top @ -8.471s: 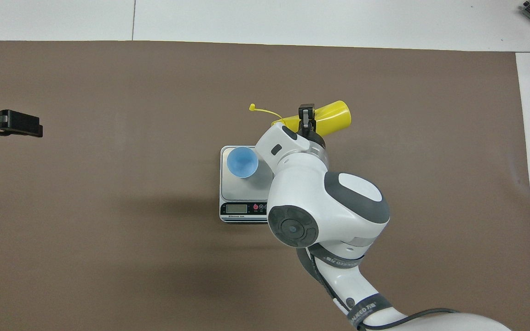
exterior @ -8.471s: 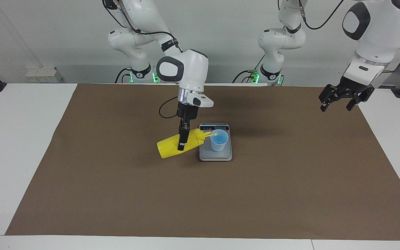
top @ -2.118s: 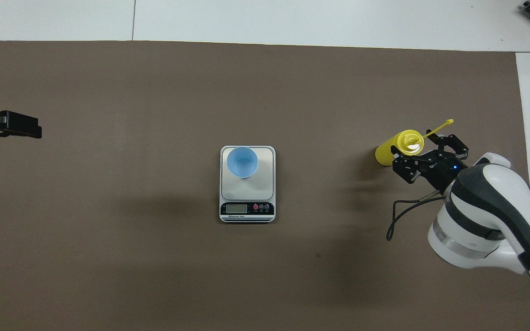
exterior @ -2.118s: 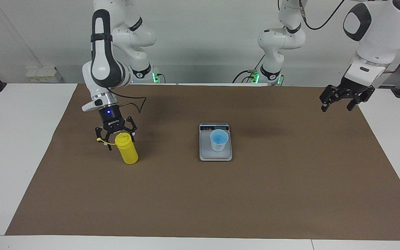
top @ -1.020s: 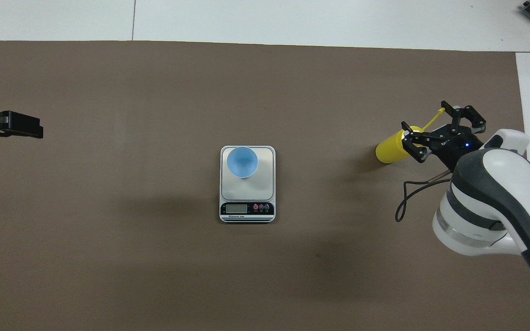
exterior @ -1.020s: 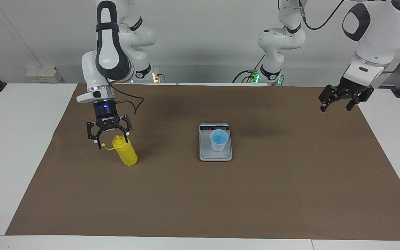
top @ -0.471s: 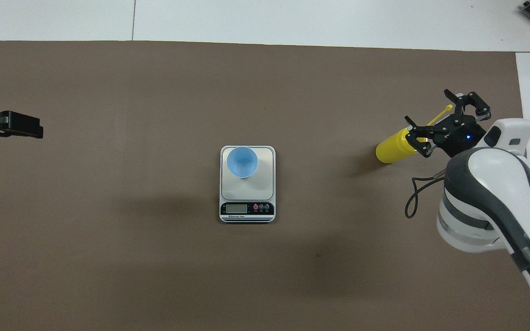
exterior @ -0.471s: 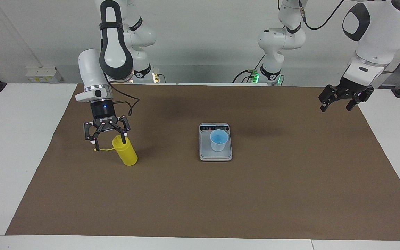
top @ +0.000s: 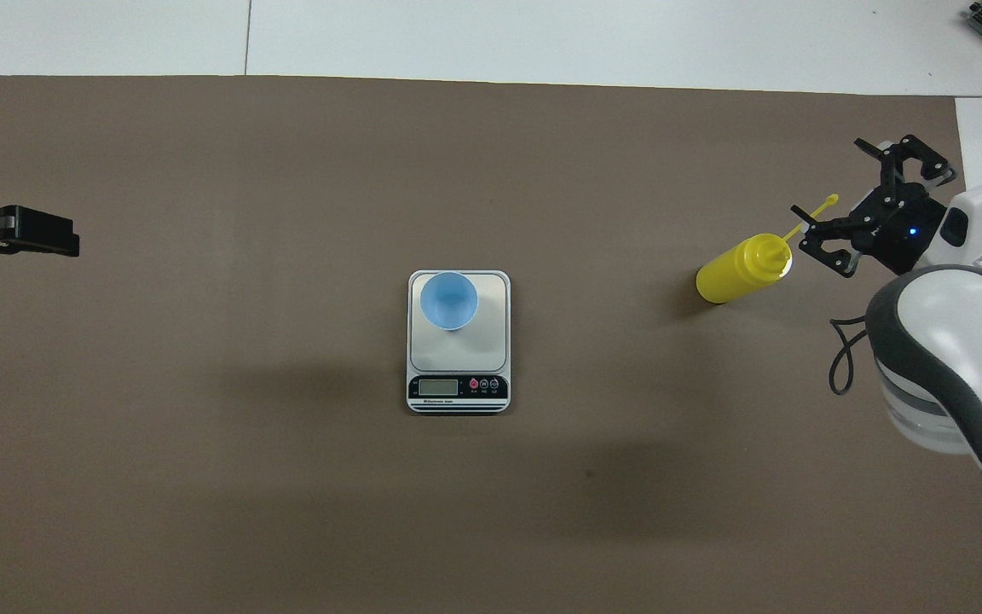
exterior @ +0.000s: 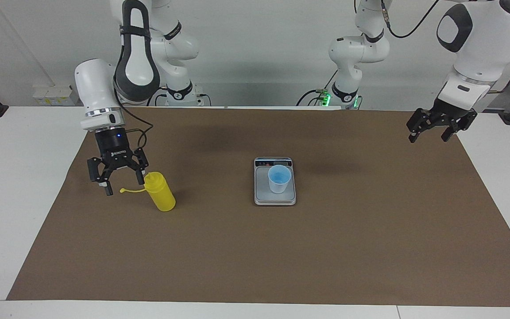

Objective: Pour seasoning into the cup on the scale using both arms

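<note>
Yellow seasoning [exterior: 160, 192] stands upright at centre-left of the facing view, released; my right gripper [exterior: 116, 179] hangs beside it, jaws spread. Left gripper [exterior: 434, 130] waits upper right, spread, empty. Cup [exterior: 279, 178] sits on scale [exterior: 274, 198]; contents unclear, but I judge pouring done.

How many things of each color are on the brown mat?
Yellow: 1, the seasoning bottle
Light blue: 1, the cup
Silver-grey: 1, the scale, under the cup
Total: 3
</note>
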You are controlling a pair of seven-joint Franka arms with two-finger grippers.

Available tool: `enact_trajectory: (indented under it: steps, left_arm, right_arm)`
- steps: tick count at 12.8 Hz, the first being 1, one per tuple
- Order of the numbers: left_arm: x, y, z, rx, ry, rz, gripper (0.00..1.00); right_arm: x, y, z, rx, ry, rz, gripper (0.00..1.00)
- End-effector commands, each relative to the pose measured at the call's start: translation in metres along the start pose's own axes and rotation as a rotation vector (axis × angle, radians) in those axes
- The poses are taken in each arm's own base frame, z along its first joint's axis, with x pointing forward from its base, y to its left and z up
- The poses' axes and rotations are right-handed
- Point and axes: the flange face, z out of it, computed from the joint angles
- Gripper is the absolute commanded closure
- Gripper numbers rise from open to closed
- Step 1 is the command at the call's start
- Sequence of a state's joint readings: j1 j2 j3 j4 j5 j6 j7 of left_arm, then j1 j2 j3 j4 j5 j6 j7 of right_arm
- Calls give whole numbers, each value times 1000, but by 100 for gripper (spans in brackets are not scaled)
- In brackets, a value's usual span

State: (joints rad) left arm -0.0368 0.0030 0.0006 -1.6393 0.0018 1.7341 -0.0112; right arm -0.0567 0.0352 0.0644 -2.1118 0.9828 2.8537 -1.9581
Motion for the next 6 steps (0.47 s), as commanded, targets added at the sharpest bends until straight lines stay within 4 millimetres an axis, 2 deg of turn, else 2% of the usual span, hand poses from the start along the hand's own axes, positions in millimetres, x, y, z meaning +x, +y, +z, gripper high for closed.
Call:
enact_trajectory:
  steps: [1,4,6]
  left_arm:
    - [-5,-1,-4,4,11,3,0]
    - [-4,0,-5,4,14,3,0]
    - [-4,1,-4,4,11,5,0]
  right_arm:
    - [6,25,-8,45,-21,-31,0]
    - [28,44,-18,91,-121,-7,0]
    - [43,50,-22,111,-193,112,0]
